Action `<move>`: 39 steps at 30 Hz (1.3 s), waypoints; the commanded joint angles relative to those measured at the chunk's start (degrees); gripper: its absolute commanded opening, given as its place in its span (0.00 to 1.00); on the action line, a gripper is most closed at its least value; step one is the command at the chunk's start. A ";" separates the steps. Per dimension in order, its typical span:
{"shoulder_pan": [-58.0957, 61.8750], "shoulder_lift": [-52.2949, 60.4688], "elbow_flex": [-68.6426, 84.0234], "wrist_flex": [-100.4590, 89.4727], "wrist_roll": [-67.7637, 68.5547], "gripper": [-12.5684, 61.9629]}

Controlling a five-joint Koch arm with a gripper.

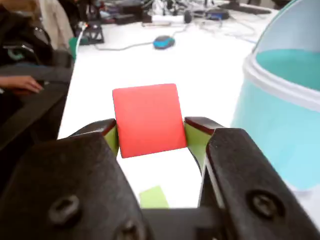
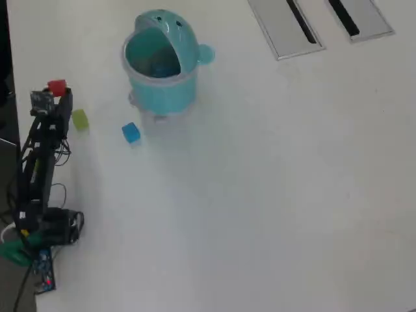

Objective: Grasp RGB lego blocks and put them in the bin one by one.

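The red lego block (image 1: 147, 120) is clamped between my gripper's (image 1: 150, 134) two green-lined jaws and held above the white table. From overhead, the red block (image 2: 57, 87) sits at the gripper (image 2: 58, 91) tip, left of the turquoise bin (image 2: 160, 83). The bin's domed lid is flipped back and its mouth is open; the wrist view has the bin (image 1: 282, 125) close on the right. The yellow-green block (image 2: 80, 119) lies on the table just right of the arm, also visible below the jaws (image 1: 154, 196). The blue block (image 2: 130, 132) rests near the bin's base.
Two grey slotted panels (image 2: 286, 26) lie at the table's top right in the overhead view. The arm's base and cables (image 2: 39, 227) occupy the left edge. In the wrist view a blue mouse (image 1: 163, 42) and cables are on the far part of the table, and a person's hand (image 1: 20, 82) is left of it.
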 commanded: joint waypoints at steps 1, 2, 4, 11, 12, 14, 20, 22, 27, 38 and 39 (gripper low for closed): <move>1.23 -1.23 -9.23 -4.83 0.62 0.19; 1.58 -1.93 -10.11 -4.83 0.62 0.19; 2.55 -3.60 -12.22 -4.83 0.70 0.19; 7.47 -17.93 -24.08 -7.91 1.49 0.19; 8.88 -22.15 -30.85 -6.68 1.49 0.19; 10.55 -29.00 -43.59 -0.79 1.49 0.19; 14.15 -45.44 -65.21 4.57 2.20 0.19; 16.26 -51.86 -75.23 8.00 3.34 0.19; 22.15 -68.12 -106.44 21.36 5.27 0.20; 26.72 -67.85 -107.84 25.49 4.57 0.42; 26.46 -67.76 -107.84 25.66 4.57 0.43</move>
